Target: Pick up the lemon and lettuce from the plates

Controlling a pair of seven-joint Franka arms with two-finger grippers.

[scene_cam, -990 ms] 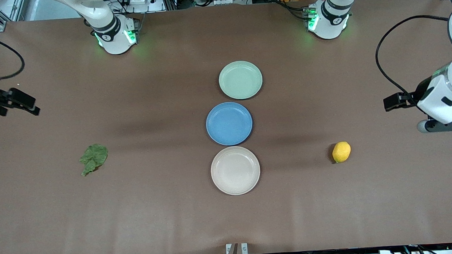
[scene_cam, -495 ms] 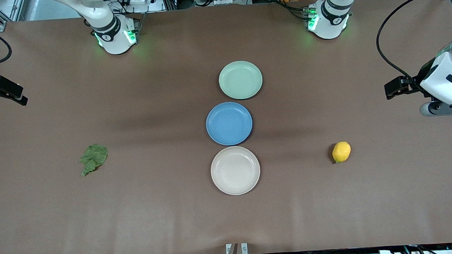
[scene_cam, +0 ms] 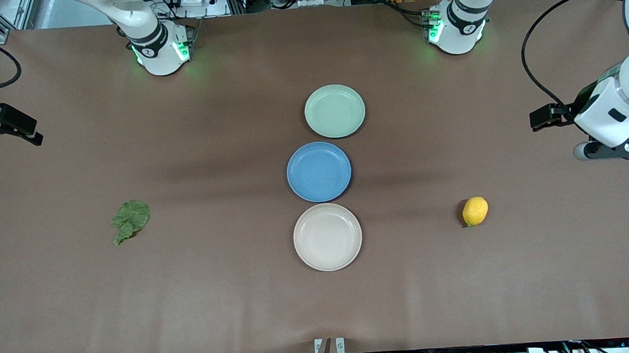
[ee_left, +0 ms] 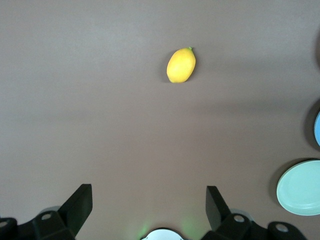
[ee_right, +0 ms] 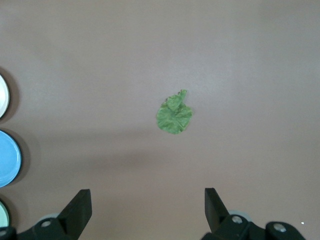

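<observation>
The yellow lemon lies on the bare table toward the left arm's end, on no plate. The green lettuce lies on the table toward the right arm's end. The mint plate and the beige plate stand empty in the middle. My left gripper hangs open and empty over the table, apart from the lemon. My right gripper is open and empty too, with the lettuce well clear of its fingers.
An empty blue plate sits between the mint and beige plates. The left arm's hand and the right arm's hand are up at the table's two ends. Brown tabletop surrounds the lemon and the lettuce.
Both hands have drawn back over their ends of the table, toward the bases' side, then almost stopped. Lemon, lettuce and plates have not moved. Both grippers stay open.
</observation>
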